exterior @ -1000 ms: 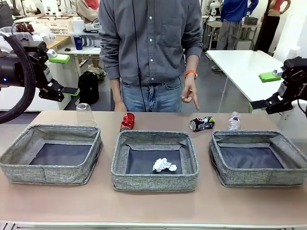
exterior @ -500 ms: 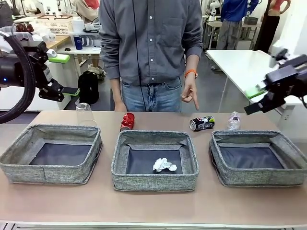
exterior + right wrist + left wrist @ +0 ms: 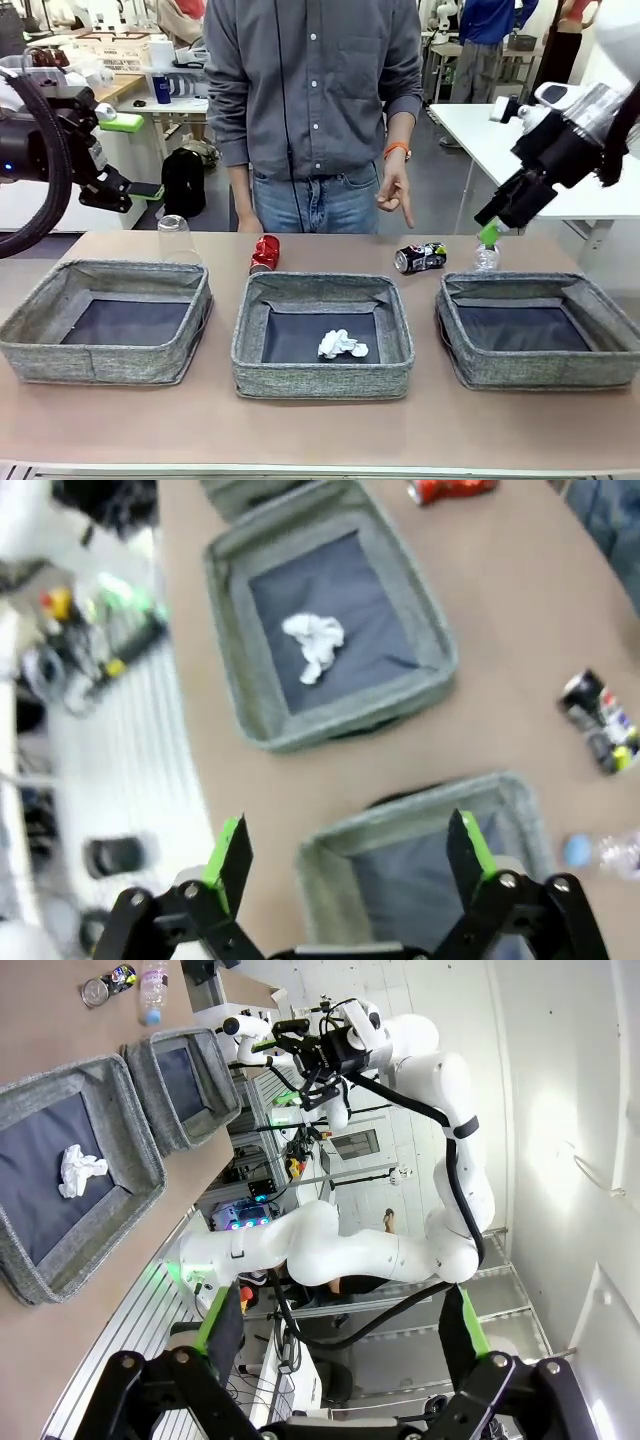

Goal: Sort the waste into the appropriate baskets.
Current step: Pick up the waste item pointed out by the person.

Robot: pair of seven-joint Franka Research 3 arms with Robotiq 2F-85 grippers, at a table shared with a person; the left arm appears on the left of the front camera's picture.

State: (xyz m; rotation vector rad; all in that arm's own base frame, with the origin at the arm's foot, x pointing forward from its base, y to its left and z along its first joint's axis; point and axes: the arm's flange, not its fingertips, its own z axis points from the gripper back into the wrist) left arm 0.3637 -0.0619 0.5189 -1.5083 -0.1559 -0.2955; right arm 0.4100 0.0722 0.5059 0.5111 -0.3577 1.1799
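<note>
Three grey baskets point(image 3: 105, 362) line the near surface point(image 3: 320, 432); the paper ball point(image 3: 341, 345) lies in the middle basket point(image 3: 322, 380). Behind them stand the cup point(image 3: 174, 238), red can point(image 3: 265, 253), dark can point(image 3: 420, 257) and bottle point(image 3: 486, 258). A person's hand point(image 3: 395, 195) points down over the dark can. The right gripper point(image 3: 492, 226), jaws apart, has swung inward above the bottle and hides its top. The left gripper point(image 3: 140, 156), jaws apart and empty, is unmoved.

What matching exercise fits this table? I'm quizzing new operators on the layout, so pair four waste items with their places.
1. paper ball
2. red can
3. plastic cup
4. plastic bottle

A. on the table beyond the right basket
B. inside the middle basket
C. on the table beyond the left basket
D. on the table beyond the middle basket

Pairs: 1-B, 2-D, 3-C, 4-A.
</note>
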